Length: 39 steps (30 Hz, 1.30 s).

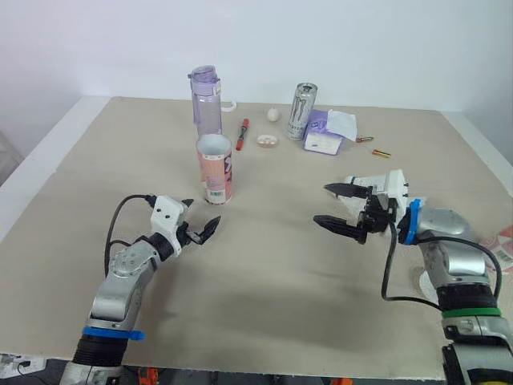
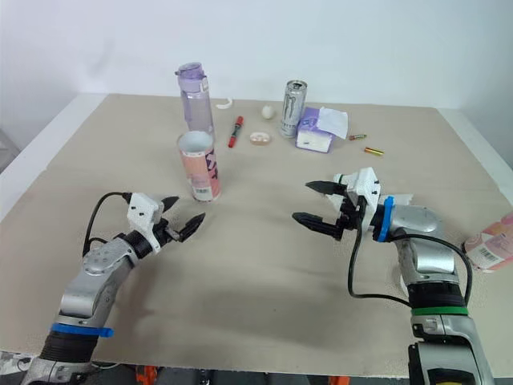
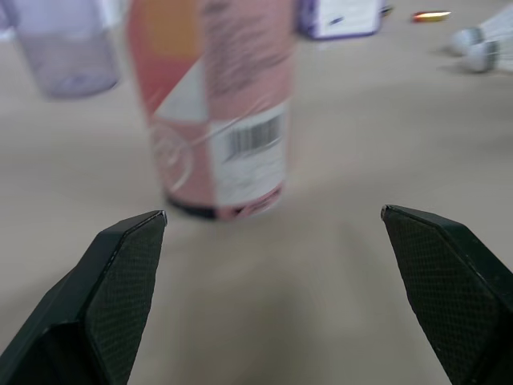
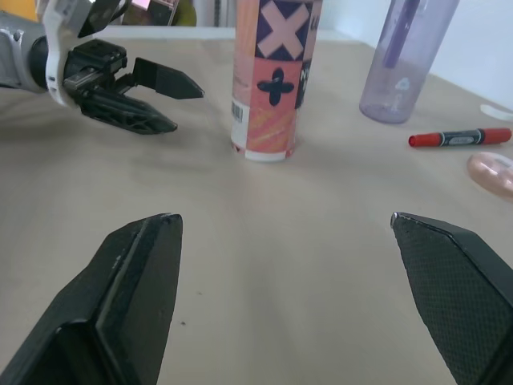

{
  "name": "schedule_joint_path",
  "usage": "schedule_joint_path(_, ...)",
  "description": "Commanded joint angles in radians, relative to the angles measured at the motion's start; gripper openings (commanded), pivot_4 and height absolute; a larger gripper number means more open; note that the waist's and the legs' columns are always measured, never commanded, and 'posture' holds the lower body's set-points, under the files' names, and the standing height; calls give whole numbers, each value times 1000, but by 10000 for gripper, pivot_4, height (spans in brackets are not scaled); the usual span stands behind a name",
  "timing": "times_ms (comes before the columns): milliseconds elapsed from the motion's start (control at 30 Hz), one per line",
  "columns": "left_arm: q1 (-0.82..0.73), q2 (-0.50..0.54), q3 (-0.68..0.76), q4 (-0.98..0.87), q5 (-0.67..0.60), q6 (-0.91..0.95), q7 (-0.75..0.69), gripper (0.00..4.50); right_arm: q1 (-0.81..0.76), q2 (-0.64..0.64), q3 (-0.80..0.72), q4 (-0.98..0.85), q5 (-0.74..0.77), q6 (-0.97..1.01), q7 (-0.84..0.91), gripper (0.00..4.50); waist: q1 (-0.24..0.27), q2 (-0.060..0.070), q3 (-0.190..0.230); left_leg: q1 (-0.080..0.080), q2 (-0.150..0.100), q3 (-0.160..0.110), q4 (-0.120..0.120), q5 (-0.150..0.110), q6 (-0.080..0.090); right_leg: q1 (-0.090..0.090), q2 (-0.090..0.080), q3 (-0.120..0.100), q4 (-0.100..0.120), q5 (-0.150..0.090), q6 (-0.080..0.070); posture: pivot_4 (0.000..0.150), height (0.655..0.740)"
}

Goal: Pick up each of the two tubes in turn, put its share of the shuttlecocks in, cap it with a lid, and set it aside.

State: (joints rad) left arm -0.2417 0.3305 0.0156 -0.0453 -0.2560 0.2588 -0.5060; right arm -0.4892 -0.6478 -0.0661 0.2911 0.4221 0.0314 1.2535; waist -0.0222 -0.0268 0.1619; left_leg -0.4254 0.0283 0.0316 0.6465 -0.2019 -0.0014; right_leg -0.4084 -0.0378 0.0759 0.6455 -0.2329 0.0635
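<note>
A pink tube (image 1: 214, 168) with a barcode label stands upright and open-topped left of the table's middle. My left gripper (image 1: 202, 211) is open just in front of the tube (image 3: 216, 104), a short way off and pointing at its base. My right gripper (image 1: 323, 204) is open over the table to the right, with nothing between its fingers, and faces the tube (image 4: 272, 80) and the left gripper (image 4: 186, 111). A second pink tube (image 2: 490, 245) stands upright at the right edge. Two white shuttlecock heads (image 3: 478, 46) lie by my right gripper.
Behind the first tube stands a purple water bottle (image 1: 206, 100). At the back are a red marker (image 1: 242, 133), a small pale disc (image 1: 267, 139), a white ball (image 1: 273, 114), a drink can (image 1: 302, 112), a tissue pack (image 1: 327, 132) and small batteries (image 1: 381, 152).
</note>
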Motion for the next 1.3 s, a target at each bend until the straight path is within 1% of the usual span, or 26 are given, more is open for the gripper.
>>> schedule_joint_path(33,-71,-3,45,44,-26,14,12,45000,-35,12,-7,25,-10,-38,5,44649,0,0,0,0,0,0,0,0,0,0,0,0,0,0,0,1500,7400)
schedule_joint_path(167,-118,9,32,114,-23,4,-30,45000,-43,32,-17,31,5,-23,-3,44649,0,0,0,0,0,-1,0,0,0,0,0,0,0,0,0,1500,7400)
schedule_joint_path(400,-195,33,7,245,6,-35,-113,45000,-35,46,2,14,-16,-41,-5,44649,0,0,0,0,0,-2,0,0,0,0,1,-1,0,0,-1,1500,7400)
schedule_joint_path(933,-462,23,-19,681,89,-226,-214,45000,-28,45,-3,-8,-26,-40,-40,44649,0,0,0,-1,0,-3,0,0,-1,0,1,-2,0,1,-1,1500,7400)
schedule_joint_path(1100,-558,11,-13,842,104,-303,-263,45000,-18,39,-10,-30,-25,-32,-55,44649,0,0,0,-2,0,-3,0,0,-1,0,2,-3,0,1,0,1500,7400)
schedule_joint_path(1300,-664,0,-5,1029,124,-389,-285,45000,2,29,-16,-59,-19,-21,-66,44649,0,0,0,-2,0,-4,0,0,-1,0,2,-3,0,0,0,1500,7400)
